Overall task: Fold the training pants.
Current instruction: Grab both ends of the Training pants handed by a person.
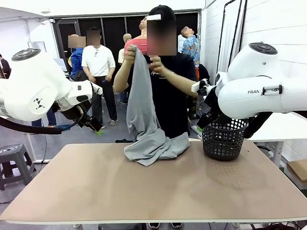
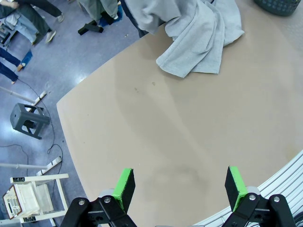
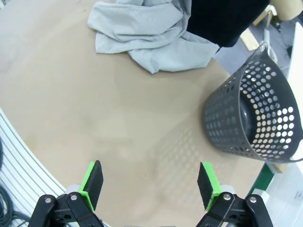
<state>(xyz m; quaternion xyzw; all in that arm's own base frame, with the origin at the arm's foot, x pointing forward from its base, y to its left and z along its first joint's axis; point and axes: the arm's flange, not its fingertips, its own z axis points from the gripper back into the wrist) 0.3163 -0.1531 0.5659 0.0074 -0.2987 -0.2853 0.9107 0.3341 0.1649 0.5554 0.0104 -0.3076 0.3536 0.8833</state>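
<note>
My arms are glossy white rounded shells with dark grey joint caps. The right arm (image 1: 259, 91) bears black "FRAN" lettering, the left arm (image 1: 33, 88) a small black mark. A black cable (image 1: 29, 128) trails behind the left gripper (image 2: 180, 189). It and the right gripper (image 3: 151, 182) are black, with silver bolts behind green pads (image 2: 125, 187). The person (image 1: 170, 91) wears a black short-sleeved T-shirt.

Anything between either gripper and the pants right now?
Nothing visible. Bare table lies between the pants and both the left gripper and right gripper. The basket stands aside of the right one's line. A person holds one end up.
</note>
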